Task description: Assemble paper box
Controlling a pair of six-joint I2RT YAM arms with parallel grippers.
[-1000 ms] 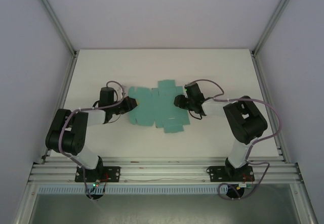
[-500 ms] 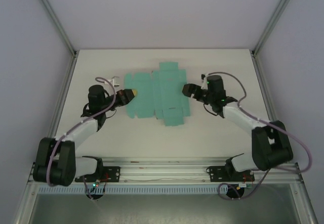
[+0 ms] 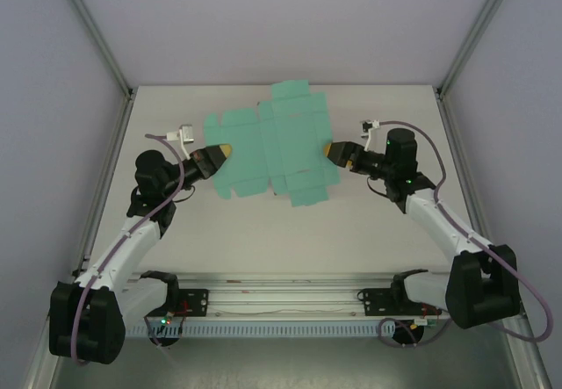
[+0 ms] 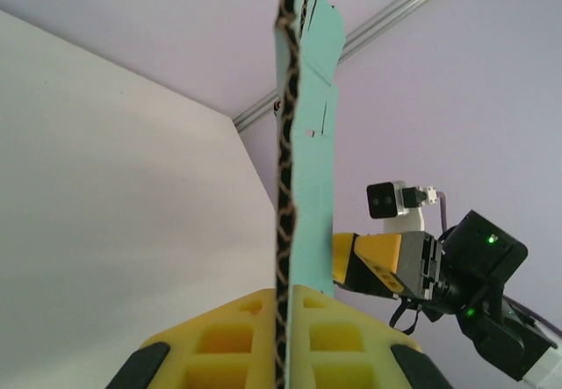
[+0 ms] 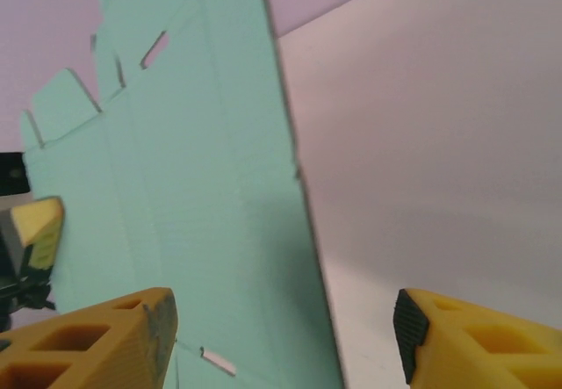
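The paper box (image 3: 268, 143) is not yet a box. It is 1 flat teal-green sheet with cut flaps and creases, open and unfolded. In the top view it is over the far middle part of the white counter (image 3: 395, 222), between the 2 arms. Its farthest flap covers the back edge of the counter, so the sheet seems to be raised in the air and not lying flat.

The left hand (image 3: 218, 154) is at the left edge of the sheet. In the left wrist view the paper box (image 4: 316, 143) shows edge-on, as a thin line going up from the left hand (image 4: 283, 306). The 2 yellow fingers (image 4: 219, 341) are pressed together on this edge, 1 on each side, so this hand is pinching the sheet.

The right hand (image 3: 336, 153) is just beside the right edge of the sheet. In the right wrist view its 2 yellow fingers (image 5: 97, 336) are spread wide. The paper box (image 5: 193, 187) fills the left part of this view and its right edge runs down between the fingers of the right hand (image 5: 281, 336). I cannot tell if any finger touches the card. The counter (image 5: 421, 143) is behind, on the right.

From the left wrist view the right hand (image 4: 378, 264) is also seen, on the other side of the sheet.
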